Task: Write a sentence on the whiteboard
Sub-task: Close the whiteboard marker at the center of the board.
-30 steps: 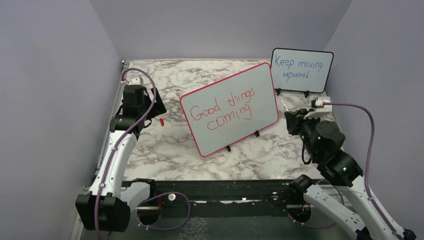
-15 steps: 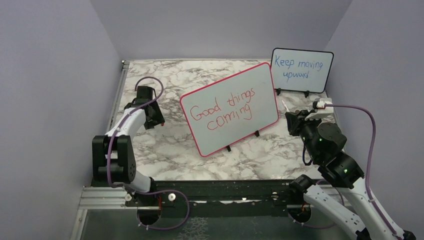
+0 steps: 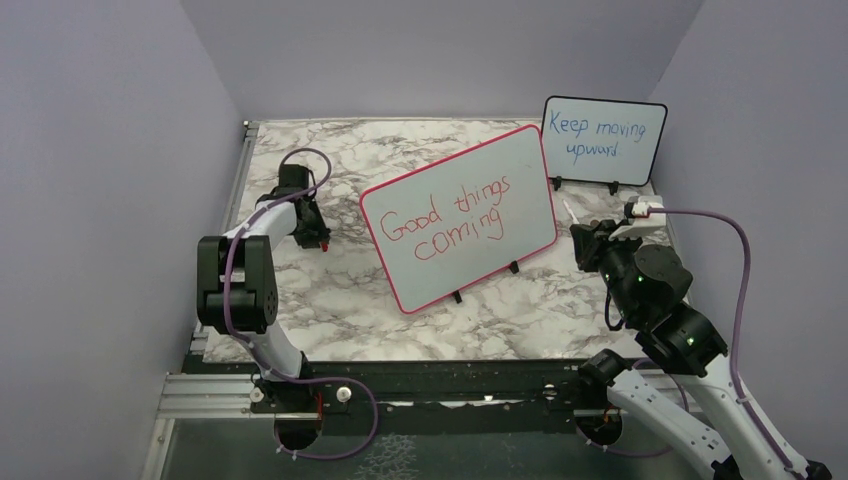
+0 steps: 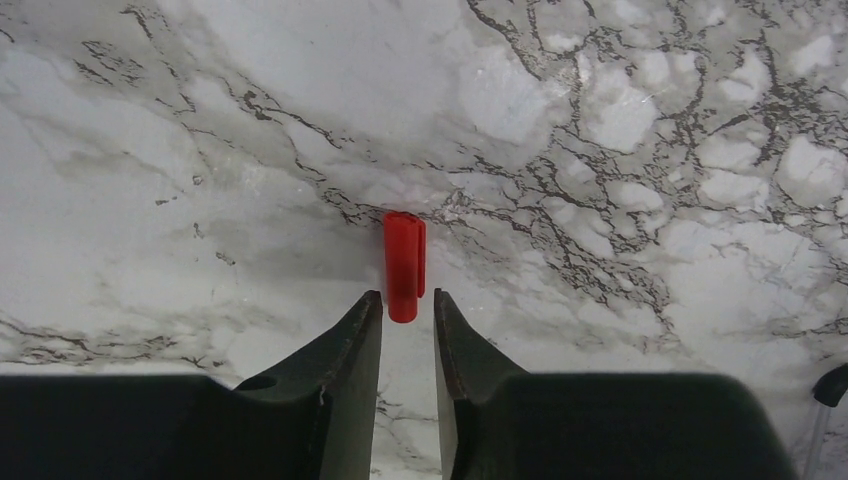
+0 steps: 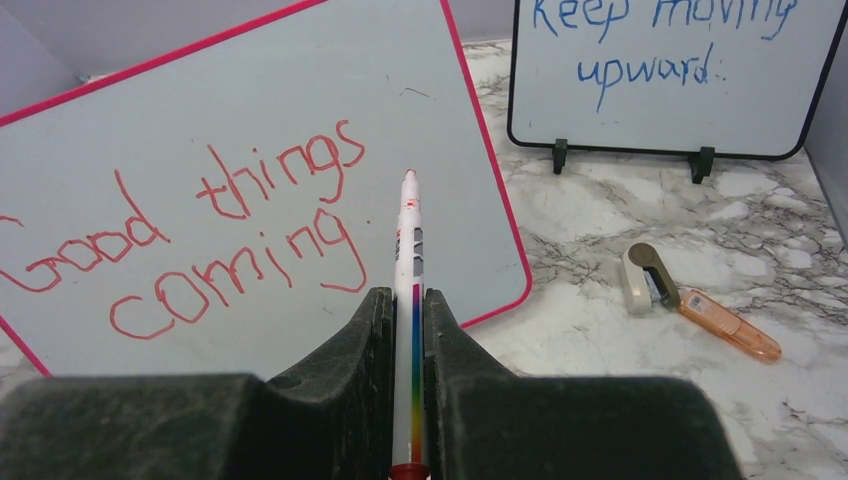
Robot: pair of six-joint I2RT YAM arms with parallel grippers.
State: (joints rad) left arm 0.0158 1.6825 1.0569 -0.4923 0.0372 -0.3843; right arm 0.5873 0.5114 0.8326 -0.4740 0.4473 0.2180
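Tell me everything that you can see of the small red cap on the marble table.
The red cap is a short cylinder, apparently smooth plastic, with a flat ridge along one side. It lies flat on the marble table, its length pointing away from the left gripper. Its near end sits between the tips of the open jaws; contact with them is not clear. Nothing else touches it.

Red "Good things coming" on whiteboard [image 3: 458,217]; blue "Keep moving upward" on black-framed board [image 3: 604,140].
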